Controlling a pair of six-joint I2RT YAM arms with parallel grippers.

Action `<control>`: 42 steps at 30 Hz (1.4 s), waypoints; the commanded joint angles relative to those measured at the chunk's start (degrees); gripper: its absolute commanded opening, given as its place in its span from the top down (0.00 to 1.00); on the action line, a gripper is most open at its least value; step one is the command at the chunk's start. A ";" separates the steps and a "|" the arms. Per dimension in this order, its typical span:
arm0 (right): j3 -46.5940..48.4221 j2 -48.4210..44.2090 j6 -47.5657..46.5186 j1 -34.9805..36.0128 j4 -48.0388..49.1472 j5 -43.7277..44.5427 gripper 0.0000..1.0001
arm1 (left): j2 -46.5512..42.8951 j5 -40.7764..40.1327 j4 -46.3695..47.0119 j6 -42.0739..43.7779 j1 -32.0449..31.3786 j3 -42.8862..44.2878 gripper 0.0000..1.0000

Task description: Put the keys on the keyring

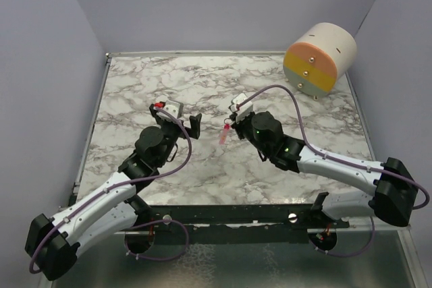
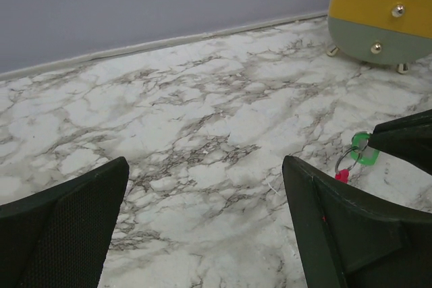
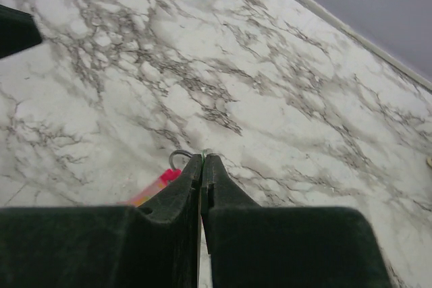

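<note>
Two pincers: your left gripper [image 2: 206, 165] stood wide open. Your right gripper [image 3: 202, 158] was pinched shut on the green key [image 2: 365, 150], mid-frame in the top view, with the keyring [image 2: 346, 160] and pink key [image 1: 223, 136] hanging below.

White marble table [image 1: 202, 85] with grey veins, green key [image 2: 371, 158], pink-red key [image 1: 223, 136], black fingers [image 2: 61, 234], peach-yellow-green banded drum [image 1: 317, 59]

White grey-veined marble tabletop [image 1: 202, 79] under a round striped drawer unit [image 1: 320, 59]; plain lilac-grey walls [image 1: 216, 5] behind and beside it, soft even light
</note>
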 commanded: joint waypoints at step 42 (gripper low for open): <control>-1.52 4.42 24.22 -18.39 -1.15 1.71 0.16 | -4.00 -9.27 -3.21 -3.87 0.43 -0.22 0.01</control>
